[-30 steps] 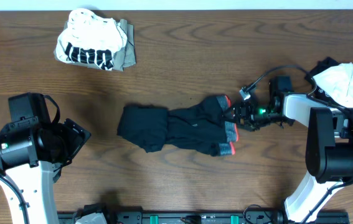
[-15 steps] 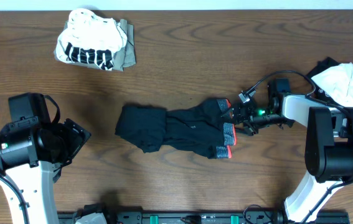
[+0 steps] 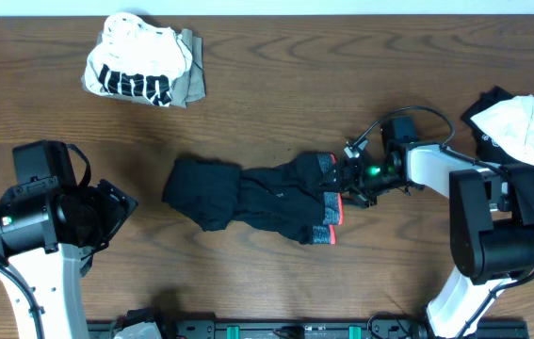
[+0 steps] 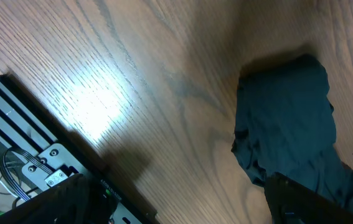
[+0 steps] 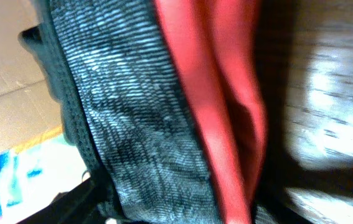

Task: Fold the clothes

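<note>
black trousers (image 3: pixel 248 193) lie bunched; right end effector (image 3: pixel 349 177) at their red-edged waistband (image 3: pixel 331 201), grip unclear, should draw it taut; left end effector (image 3: pixel 114 209) spread.

Nothing can be read in any view. The white top (image 3: pixel 139 66) carries bold black print along its lower edge, but from overhead the marks are too small and too crumpled to tell as letters or numbers. No label, brand or sign shows clearly enough to read on anything else in the wrist views.
</note>
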